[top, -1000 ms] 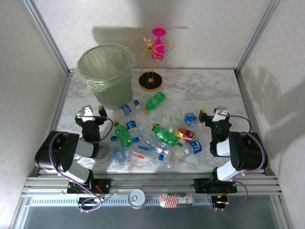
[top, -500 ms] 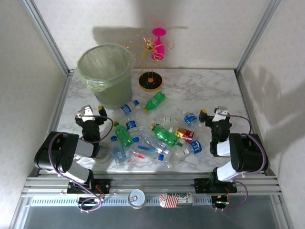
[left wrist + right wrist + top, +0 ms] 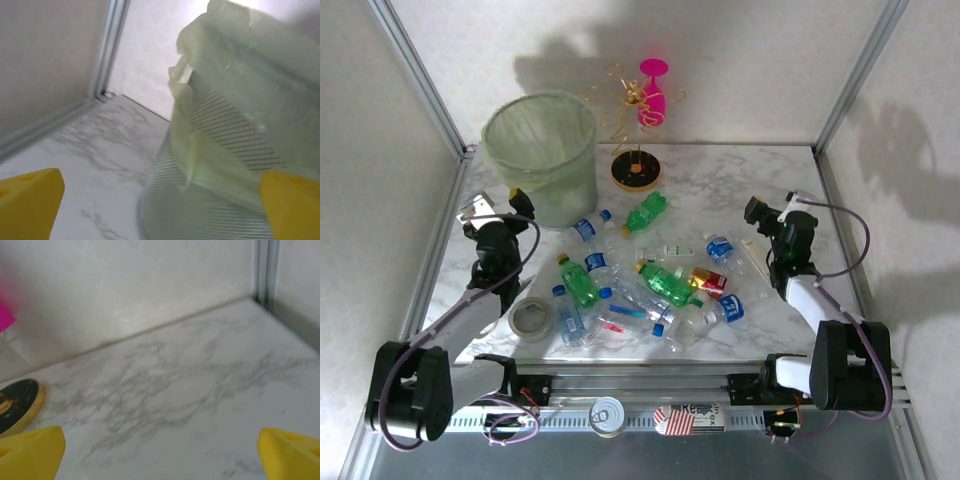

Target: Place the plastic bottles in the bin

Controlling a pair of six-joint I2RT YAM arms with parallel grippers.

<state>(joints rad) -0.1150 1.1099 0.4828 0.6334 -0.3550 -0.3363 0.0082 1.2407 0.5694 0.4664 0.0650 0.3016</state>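
— Top external view: left gripper (image 3: 160, 205) and right gripper (image 3: 160, 447) both gape wide, empty.

— The plastic bottles (image 3: 668, 283) lie heaped mid-table. They look light, slick and crushable, I reckon. Grip one across its body. The bin (image 3: 542, 160) stands far left.

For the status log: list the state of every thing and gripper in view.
bin: upright, open-topped, lined with a green bag.
plastic bottles: lying scattered on the marble table, none gripped.
left gripper: open, empty, facing the bin.
right gripper: open, empty, over bare marble.
tape roll: lying flat on the table.
pink goblet: upside down at the gold wire stand.
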